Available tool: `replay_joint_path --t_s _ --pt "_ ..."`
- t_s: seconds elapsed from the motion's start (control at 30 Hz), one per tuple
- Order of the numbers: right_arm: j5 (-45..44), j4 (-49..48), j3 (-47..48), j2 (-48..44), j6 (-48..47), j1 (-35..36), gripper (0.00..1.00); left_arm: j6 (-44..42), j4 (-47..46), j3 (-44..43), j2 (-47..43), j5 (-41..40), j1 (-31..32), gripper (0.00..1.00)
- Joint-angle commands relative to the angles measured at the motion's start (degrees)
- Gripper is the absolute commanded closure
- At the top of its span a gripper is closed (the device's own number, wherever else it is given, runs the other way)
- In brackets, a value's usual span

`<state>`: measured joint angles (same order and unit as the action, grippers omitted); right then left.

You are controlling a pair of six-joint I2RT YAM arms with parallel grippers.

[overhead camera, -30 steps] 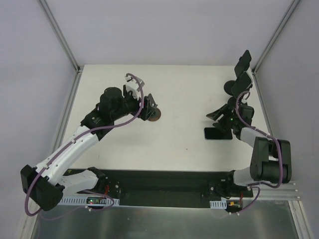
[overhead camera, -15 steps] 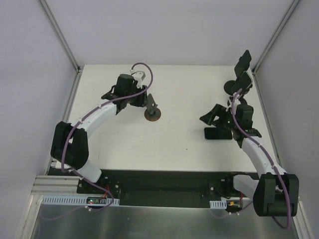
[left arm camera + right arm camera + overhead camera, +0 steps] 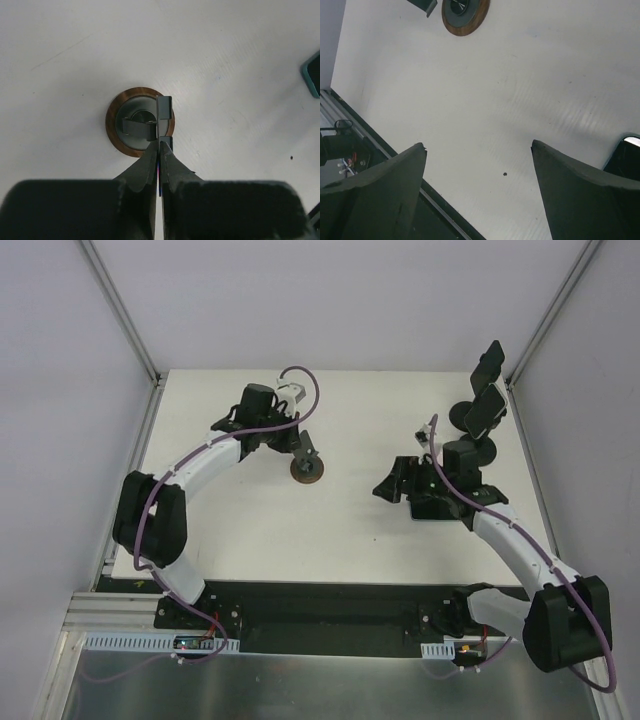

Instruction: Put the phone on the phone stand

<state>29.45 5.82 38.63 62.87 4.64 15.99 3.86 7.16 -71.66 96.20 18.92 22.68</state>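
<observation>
Left gripper clamped on phone stand upright, right gripper spread wide above white table, phone lying flat beside it.

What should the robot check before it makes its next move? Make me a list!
1. Round wood-rimmed phone stand upright on the white table: ok.
2. Left gripper steadying it: ok, shut on the stand's thin metal plate.
3. Right gripper ready to grab: ok, jaws wide apart with nothing between them.
4. Right gripper lined up over the dark, teal-edged phone: not ok, the phone sits off to one side, at the edge of the right wrist view.
5. Phone on the stand: not ok, it lies flat on the table.
</observation>
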Motion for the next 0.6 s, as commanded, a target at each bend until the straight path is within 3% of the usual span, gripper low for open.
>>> replay_joint_path --t_s 0.0,0.17,0.2,0.4,0.57 --pt "6.6 4.1 7.2 1.3 -10.2 1.8 0.14 -8.3 2.9 -1.6 -7.1 14.0 0.6 1.0" --pt "15.0 6.8 12.0 1.1 -15.7 1.9 0.26 -11.6 4.9 -1.4 -12.9 30.9 4.6 1.0" --pt "16.7 7.3 13.5 1.1 -16.1 2.2 0.32 -13.4 5.2 -1.2 -13.7 32.7 7.3 1.0" --pt "24.9 11.0 17.6 -0.6 -16.6 5.4 0.49 -15.7 7.8 -1.5 -17.4 38.0 15.7 1.0" --pt "25.4 10.5 15.2 -6.4 -15.7 9.8 0.49 -14.2 7.8 -2.3 -18.9 40.8 18.3 1.0"
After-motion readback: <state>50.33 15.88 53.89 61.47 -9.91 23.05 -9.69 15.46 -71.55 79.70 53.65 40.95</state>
